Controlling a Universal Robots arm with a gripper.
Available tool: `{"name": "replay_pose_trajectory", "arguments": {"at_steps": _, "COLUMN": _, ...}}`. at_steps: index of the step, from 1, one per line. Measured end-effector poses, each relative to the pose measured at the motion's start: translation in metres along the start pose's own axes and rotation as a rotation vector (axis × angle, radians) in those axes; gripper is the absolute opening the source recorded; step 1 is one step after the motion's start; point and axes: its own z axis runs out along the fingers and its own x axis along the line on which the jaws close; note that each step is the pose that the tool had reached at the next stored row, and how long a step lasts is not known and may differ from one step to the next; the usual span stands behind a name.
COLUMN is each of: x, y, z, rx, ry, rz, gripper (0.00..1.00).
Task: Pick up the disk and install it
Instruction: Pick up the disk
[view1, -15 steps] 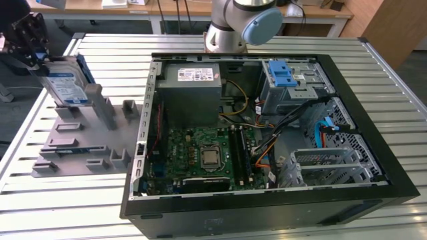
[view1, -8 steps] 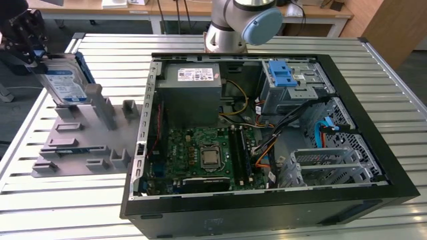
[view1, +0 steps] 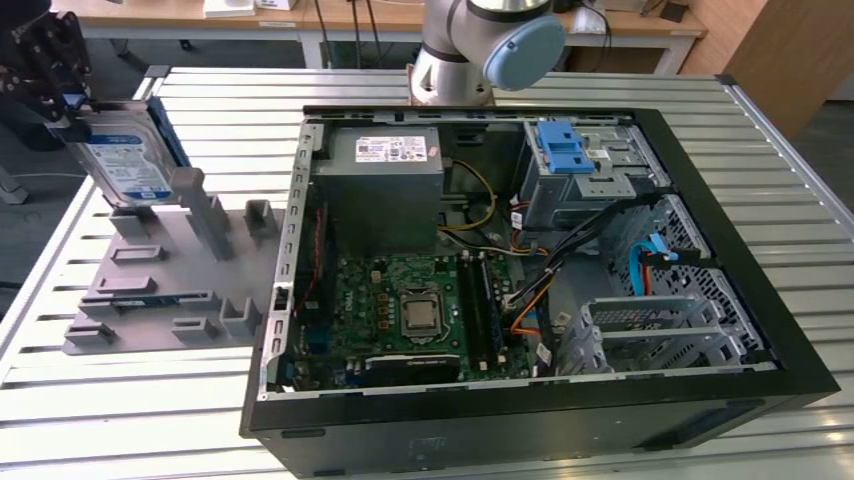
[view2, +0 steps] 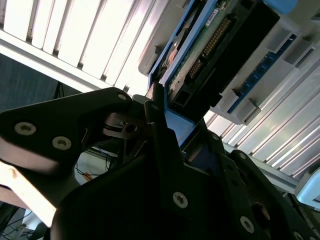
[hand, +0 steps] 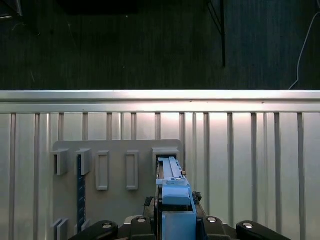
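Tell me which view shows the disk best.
The exterior view: the disk stands on edge with its labelled face and blue carrier showing. The second wrist view shows its circuit-board side close up; the first wrist view shows its blue-framed edge end-on.

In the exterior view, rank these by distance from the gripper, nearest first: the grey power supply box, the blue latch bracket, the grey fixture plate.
The gripper grips the disk at the exterior view's far left.
1. Grey fixture plate: just below it, on the left.
2. Grey power supply box: inside the case, near the middle.
3. Blue latch bracket: on the drive cage, toward the right.
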Motion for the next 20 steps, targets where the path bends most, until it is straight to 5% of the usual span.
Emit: {"name": "replay_pose_trajectory", "arguments": {"at_steps": 20, "x": -0.0009, "y": 0.0003, "z": -0.0164, "rx": 0.0001, "ry": 0.0, "rz": 0.0, "gripper": 0.36}}
